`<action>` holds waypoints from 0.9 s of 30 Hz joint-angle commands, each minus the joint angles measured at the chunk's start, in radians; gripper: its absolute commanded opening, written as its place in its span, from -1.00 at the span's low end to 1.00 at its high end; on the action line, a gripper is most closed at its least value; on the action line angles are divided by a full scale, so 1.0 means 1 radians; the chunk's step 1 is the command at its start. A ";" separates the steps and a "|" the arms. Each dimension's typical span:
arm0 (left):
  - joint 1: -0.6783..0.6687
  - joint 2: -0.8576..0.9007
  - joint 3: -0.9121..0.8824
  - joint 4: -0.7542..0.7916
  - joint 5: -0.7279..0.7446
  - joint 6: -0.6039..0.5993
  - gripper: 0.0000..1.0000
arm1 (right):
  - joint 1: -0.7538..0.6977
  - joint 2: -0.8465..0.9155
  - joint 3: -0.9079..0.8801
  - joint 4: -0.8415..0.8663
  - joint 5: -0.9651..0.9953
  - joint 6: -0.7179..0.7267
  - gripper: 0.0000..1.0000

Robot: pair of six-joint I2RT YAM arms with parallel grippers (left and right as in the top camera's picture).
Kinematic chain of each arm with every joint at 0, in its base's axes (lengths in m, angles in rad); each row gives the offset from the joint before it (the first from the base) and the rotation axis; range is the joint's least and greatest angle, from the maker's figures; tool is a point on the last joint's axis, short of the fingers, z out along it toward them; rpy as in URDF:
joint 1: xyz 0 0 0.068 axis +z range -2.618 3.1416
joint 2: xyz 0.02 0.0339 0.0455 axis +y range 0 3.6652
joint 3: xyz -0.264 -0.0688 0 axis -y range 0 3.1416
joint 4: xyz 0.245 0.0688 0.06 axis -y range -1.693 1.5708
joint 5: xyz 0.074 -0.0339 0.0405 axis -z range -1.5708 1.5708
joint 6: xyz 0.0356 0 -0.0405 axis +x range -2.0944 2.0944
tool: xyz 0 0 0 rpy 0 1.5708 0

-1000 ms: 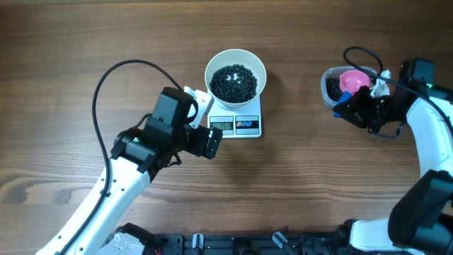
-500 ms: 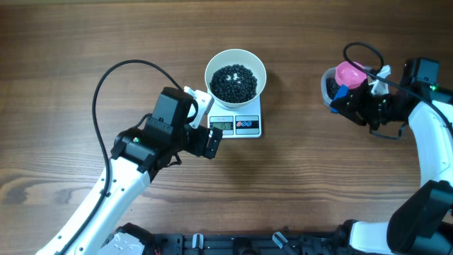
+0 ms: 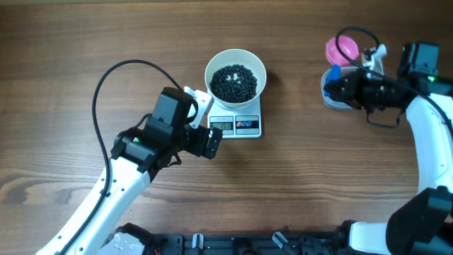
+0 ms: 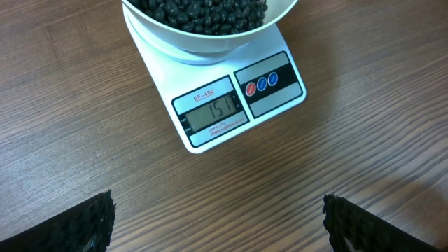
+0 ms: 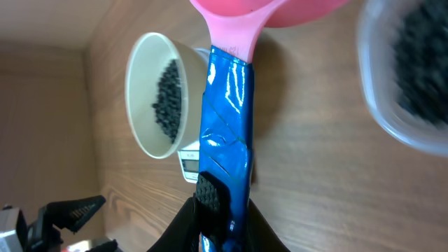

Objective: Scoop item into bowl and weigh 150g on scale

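Beans: tiny black beans, loose, spill-prone, in round white bowl on white digital scale.
Right gripper: clenched on stiff blue handle of pink plastic scoop, the proper hold.
Left gripper: released, empty.

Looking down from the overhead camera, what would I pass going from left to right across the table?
left robot arm → white bowl of black beans, sitting on the scale → pink scoop → right robot arm
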 commanded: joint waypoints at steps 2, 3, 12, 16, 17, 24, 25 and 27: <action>-0.005 0.004 0.018 0.003 -0.006 -0.003 1.00 | 0.040 -0.027 0.055 0.012 0.008 -0.022 -0.91; -0.005 0.004 0.018 0.003 -0.006 -0.003 1.00 | 0.040 -0.027 0.055 0.009 0.009 -0.023 -0.91; -0.005 0.004 0.018 0.003 -0.006 -0.003 1.00 | 0.040 -0.027 0.055 0.003 0.023 -0.025 -0.91; -0.005 0.004 0.018 0.003 -0.006 -0.003 1.00 | 0.040 -0.027 0.057 -0.060 0.259 0.016 -0.91; -0.005 0.004 0.018 0.003 -0.006 -0.003 1.00 | 0.039 -0.027 0.057 -0.073 0.312 0.030 -0.91; -0.005 0.004 0.018 0.003 -0.006 -0.003 1.00 | 0.038 -0.011 0.057 -0.173 0.624 -0.031 -0.91; -0.005 0.004 0.018 0.003 -0.005 -0.003 1.00 | 0.038 -0.002 0.057 -0.188 0.631 -0.045 -0.91; -0.005 0.004 0.018 0.003 -0.005 -0.003 1.00 | 0.038 0.015 0.057 -0.210 0.617 -0.051 -0.91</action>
